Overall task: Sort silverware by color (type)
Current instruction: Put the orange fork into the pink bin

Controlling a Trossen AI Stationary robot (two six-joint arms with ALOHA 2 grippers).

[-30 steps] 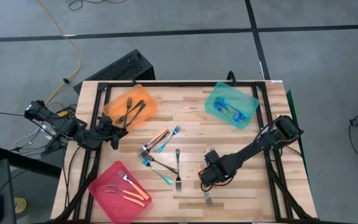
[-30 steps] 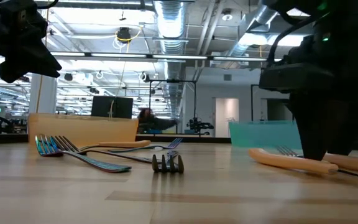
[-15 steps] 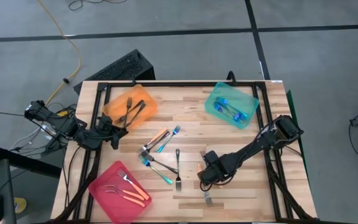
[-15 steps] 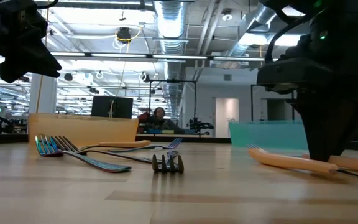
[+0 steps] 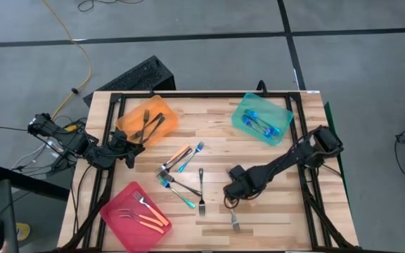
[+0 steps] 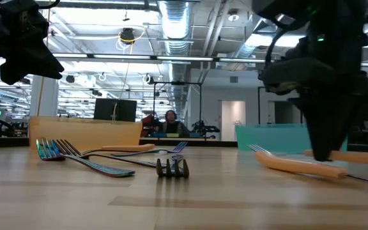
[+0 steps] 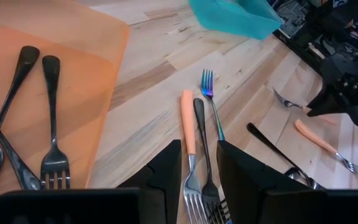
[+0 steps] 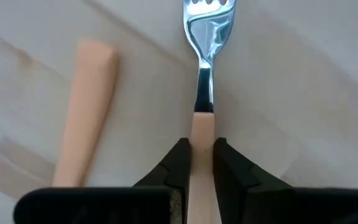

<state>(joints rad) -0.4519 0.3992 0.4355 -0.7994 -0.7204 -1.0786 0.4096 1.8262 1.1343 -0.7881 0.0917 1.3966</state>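
Orange-handled fork [image 8: 202, 134] sits pinched between the right gripper's [image 8: 198, 163] two dark fingers [image 8: 176, 163], which press on the handle from both sides, silver tines pointing away from the wrist. We take this fork as our landmark. Just beside it lies a second orange handle [image 8: 87, 106], apart from the fingers, flat on the wooden table [image 5: 287, 211].

From above we see the right gripper [image 5: 232, 193] low over the table with another fork [image 5: 235, 223] just beyond it toward the table's front edge. Near the held fork, toward the table middle, we see a dark fork [image 5: 201, 192] lying alone, then a loose pile of forks [image 5: 178, 172] with blue, orange and dark handles overlapping.

Farther from the held fork, the pink tray [image 5: 114, 218] holds orange-handled forks [image 5: 143, 212]. The teal tray [image 5: 241, 111], well apart on the far side, holds blue forks [image 5: 262, 124]. The orange tray [image 5: 162, 109], farthest across, holds dark forks [image 5: 148, 124].

The left gripper [image 5: 133, 150] hangs just beside the orange tray, well apart from the held fork; in its wrist view we see its fingers [image 7: 165, 174] spread a little with nothing between them, above the pile's orange and dark handles.

In the low view, a person [image 6: 170, 124] sits far back in the room.
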